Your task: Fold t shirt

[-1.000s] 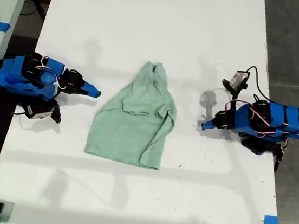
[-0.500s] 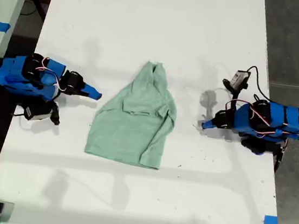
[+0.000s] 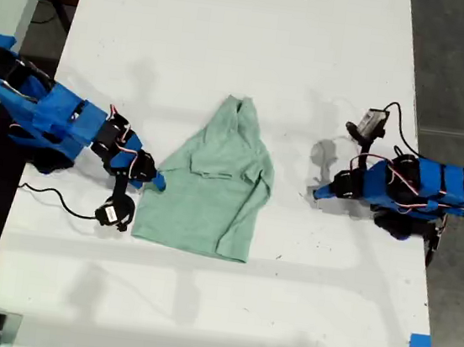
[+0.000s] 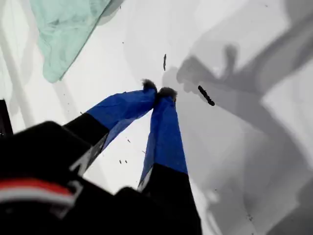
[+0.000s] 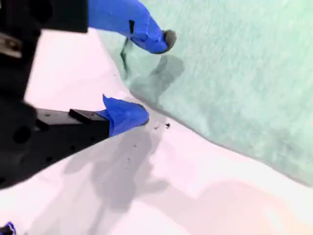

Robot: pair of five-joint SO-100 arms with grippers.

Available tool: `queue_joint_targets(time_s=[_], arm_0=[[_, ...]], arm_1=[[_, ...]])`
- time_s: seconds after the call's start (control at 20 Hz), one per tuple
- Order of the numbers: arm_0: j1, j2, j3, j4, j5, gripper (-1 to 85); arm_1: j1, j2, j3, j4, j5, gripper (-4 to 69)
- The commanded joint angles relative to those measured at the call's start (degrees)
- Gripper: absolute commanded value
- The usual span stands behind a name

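The white flat bench (image 3: pixel 231 46) carries the small pale mint-green soft fabric t shirt (image 3: pixel 209 189) between the two blue arms, its long axis running crosswise to them; the second end effector (image 5: pixel 146 78) is the nearer, released, one fingertip over the garment's edge and the other on bare bench just beside it, so the cloth lies straight ahead of its jaws; the first end effector (image 4: pixel 159 92) is clenched on nothing, well apart from the garment; a black cable (image 3: pixel 59 201) trails behind the second arm; nothing is seen to block the grasp.
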Motion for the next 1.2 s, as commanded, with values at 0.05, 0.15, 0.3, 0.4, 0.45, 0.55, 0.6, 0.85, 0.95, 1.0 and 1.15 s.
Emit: queue_joint_targets(time_s=[0.05, 0.15, 0.3, 0.4, 0.45, 0.55, 0.6, 0.85, 0.95, 1.0, 1.15], arm_0=[[1.9, -0.5, -3.8, 1.1, -8.6, 19.3], [4.4, 1.9, -3.8, 3.9, -14.4, 18.7], [7.0, 0.6, -3.6, 3.2, -18.9, 19.0], [7.5, -0.7, -3.6, 1.4, -19.1, 18.6], [6.6, -2.1, -3.6, -0.1, -17.4, 18.5], [4.7, -6.2, -4.1, -4.0, -12.7, 15.7], [3.8, -8.3, -4.7, -5.1, -10.6, 0.0], [1.5, -13.8, -17.6, 8.0, -4.7, -0.1], [1.8, -16.1, -29.5, 18.1, -4.1, -0.1], [2.0, -18.0, -36.6, 22.4, -3.3, -0.1], [1.8, -25.8, -55.9, 30.5, 1.5, -0.1]], arm_1=[[0.2, 0.8, 3.1, 0.3, 0.3, 1.6], [0.2, 0.8, 3.1, 0.3, 0.2, 1.6], [0.2, 0.8, 3.1, 0.3, 0.2, 1.6], [0.2, 0.8, 3.1, 0.3, 0.3, 1.6], [0.2, 0.8, 3.1, 0.3, 0.3, 1.6], [0.2, 0.8, 3.1, 0.3, 0.3, 1.6], [0.2, 0.8, 3.1, 0.3, 0.3, 1.6], [0.2, 0.8, 3.1, 0.3, 0.3, 1.6], [0.3, 0.8, 3.1, 0.3, 0.3, 1.6], [0.3, 0.8, 3.1, 0.3, 0.2, 1.6], [0.3, 0.8, 3.1, 0.3, 0.2, 1.6]])
